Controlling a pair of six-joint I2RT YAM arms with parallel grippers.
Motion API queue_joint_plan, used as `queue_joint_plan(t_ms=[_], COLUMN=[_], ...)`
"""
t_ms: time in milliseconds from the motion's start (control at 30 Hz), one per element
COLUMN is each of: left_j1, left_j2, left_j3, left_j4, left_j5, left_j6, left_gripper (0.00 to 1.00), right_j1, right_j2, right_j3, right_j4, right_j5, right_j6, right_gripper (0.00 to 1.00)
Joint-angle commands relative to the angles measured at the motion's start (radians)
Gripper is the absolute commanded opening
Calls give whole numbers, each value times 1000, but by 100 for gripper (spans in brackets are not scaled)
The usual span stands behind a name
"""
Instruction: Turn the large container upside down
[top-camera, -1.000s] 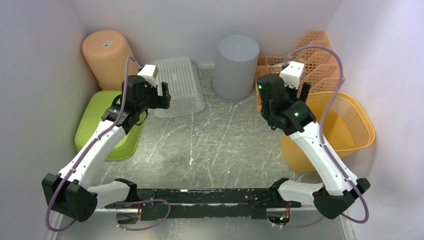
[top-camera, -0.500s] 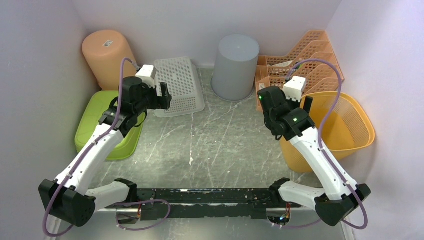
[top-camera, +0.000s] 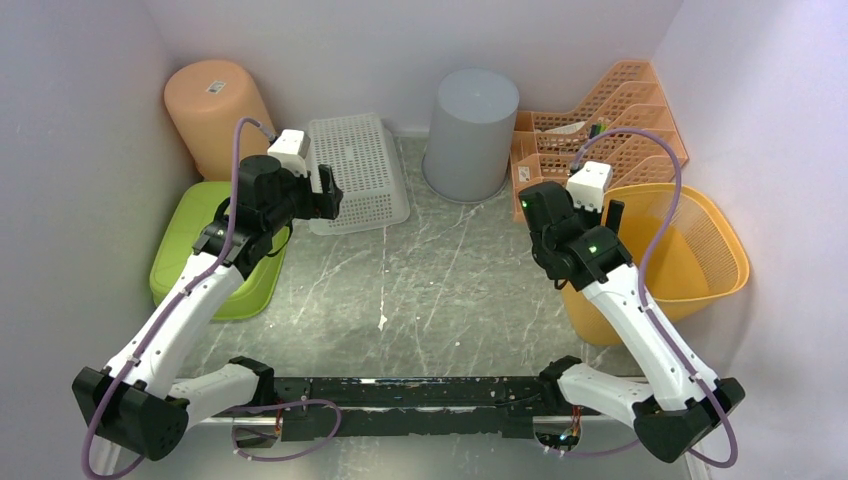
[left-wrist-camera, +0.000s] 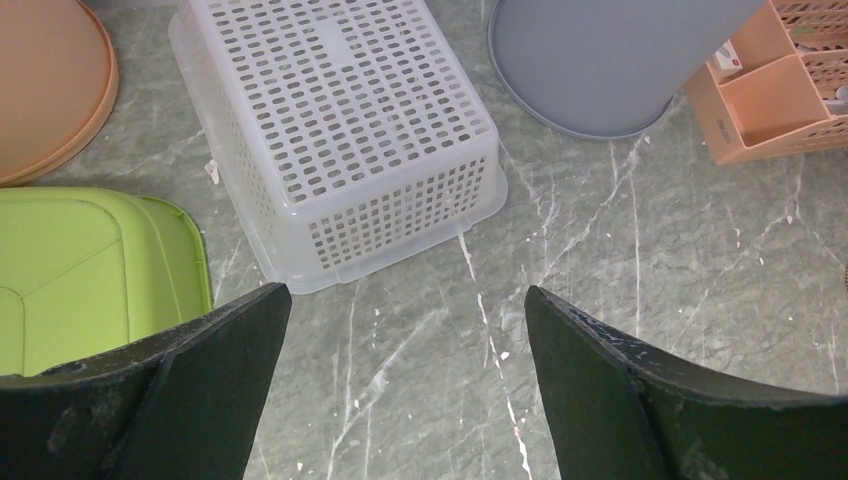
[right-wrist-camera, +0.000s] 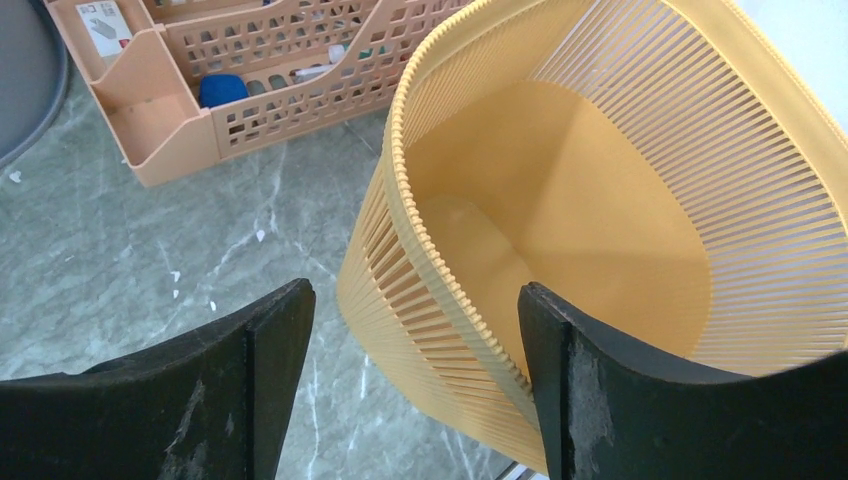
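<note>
The large yellow-orange slatted plastic basket (top-camera: 715, 235) stands mouth up at the right side of the grey marbled table (top-camera: 440, 280), close to the right wall and just in front of the peach plastic desk organiser (top-camera: 610, 110). The right tool (right-wrist-camera: 410, 300) hangs over the basket's left rim, released, its two black fingers (right-wrist-camera: 270, 340) spread wide and gripping nothing; in the right wrist view the ribbed rim runs between them. I cannot tell whether either finger touches the rim.

The left tool (left-wrist-camera: 405, 295) is likewise released and empty, hovering above bare table just in front of a white perforated plastic crate (left-wrist-camera: 340, 130) that lies bottom up. A lime-green plastic tray (top-camera: 195, 250) lies under the left arm. A grey round bin (top-camera: 472, 120) and a peach round bin (top-camera: 210, 110) stand bottom up along the back wall
</note>
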Motion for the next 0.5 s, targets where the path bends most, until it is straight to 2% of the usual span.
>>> queue_joint_plan(t_ms=[0,133,233,300,400,467], left_j1=[-10,-10,-10,-11,-13,-13], left_j2=[-21,-19,-10,-6,-3,-5], left_j3=[2,0,1,5,17,30], left_j4=[9,11,13,11,2,-6], left_j5=[-15,-31,-28,-32,-36,-38], left_j6=[-10,-10,-12,-12,-8,-4], left_gripper=[100,100,100,100,100,100], right_j1=[-5,-4,-5,-4,-5,-5], right_j2=[-8,-15,-3,5,20,34], right_j3=[-42,-40,-20,-15,-8,2], right_j4=[18,38,33,29,25,4], right_j5=[-115,-100,-94,-87,-91,-92], right_j6=[6,-9,-9,-7,-10,-4], right_gripper=[72,64,50,46,28,12])
